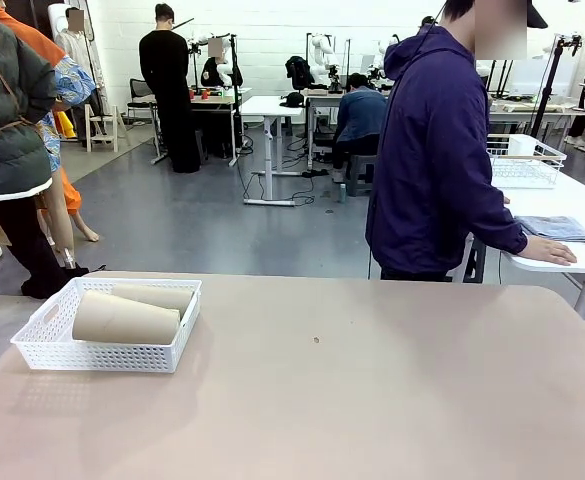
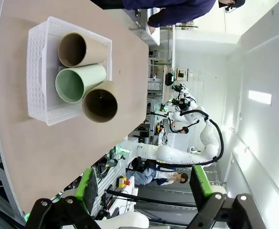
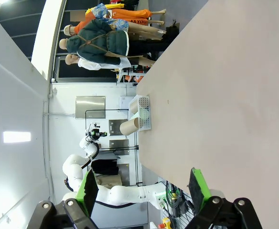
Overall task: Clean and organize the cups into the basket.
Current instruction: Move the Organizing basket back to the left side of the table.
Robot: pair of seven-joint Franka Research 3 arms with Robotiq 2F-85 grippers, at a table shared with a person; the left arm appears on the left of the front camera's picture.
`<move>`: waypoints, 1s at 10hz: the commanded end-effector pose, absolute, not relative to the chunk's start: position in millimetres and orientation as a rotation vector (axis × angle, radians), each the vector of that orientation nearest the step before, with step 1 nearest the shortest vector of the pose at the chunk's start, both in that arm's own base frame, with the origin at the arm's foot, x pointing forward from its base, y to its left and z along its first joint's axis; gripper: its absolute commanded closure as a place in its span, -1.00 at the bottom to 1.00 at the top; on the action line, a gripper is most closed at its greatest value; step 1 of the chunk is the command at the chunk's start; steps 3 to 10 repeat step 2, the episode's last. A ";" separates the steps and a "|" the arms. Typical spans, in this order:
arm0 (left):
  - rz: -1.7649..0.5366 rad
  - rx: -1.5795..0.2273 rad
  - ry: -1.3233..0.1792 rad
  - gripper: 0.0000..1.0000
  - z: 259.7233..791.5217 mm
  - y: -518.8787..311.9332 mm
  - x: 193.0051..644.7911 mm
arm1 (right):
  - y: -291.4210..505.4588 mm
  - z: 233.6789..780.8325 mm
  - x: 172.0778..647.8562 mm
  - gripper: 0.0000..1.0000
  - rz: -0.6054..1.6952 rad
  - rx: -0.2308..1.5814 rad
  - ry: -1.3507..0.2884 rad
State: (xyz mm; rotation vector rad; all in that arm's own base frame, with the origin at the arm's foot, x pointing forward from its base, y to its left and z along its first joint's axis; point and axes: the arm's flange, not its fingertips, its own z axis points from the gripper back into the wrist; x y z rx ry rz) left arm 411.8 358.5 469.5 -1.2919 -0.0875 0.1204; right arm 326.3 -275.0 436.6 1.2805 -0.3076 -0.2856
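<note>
The surface (image 1: 372, 400) is a broad tabletop in plain matte beige-pink with rounded corners, running across the whole near part of the front view. A white lattice-sided plastic basket (image 1: 52, 350) sits flat on it toward the robot's left side, close to the far edge. A tiny dark speck (image 1: 316, 340) marks the top near its middle. The rest of the top lies bare and even in colour.

We see our right gripper (image 3: 144, 188) with green-padded fingers (image 3: 88, 191) spread wide above the beige table (image 3: 225, 95); far off, a white lattice plastic basket (image 3: 144, 112) holds tan paper cups (image 3: 129, 127).
</note>
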 end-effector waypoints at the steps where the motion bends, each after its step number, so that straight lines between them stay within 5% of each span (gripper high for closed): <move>1: 0.125 -1.279 -0.079 -1.00 470.1 359.4 410.3 | -273.3 434.4 325.8 -1.00 -0.276 1.275 -0.316; 10: 0.125 -1.279 -0.079 -1.00 470.1 359.4 410.3 | -273.3 434.4 325.8 -1.00 -0.276 1.275 -0.316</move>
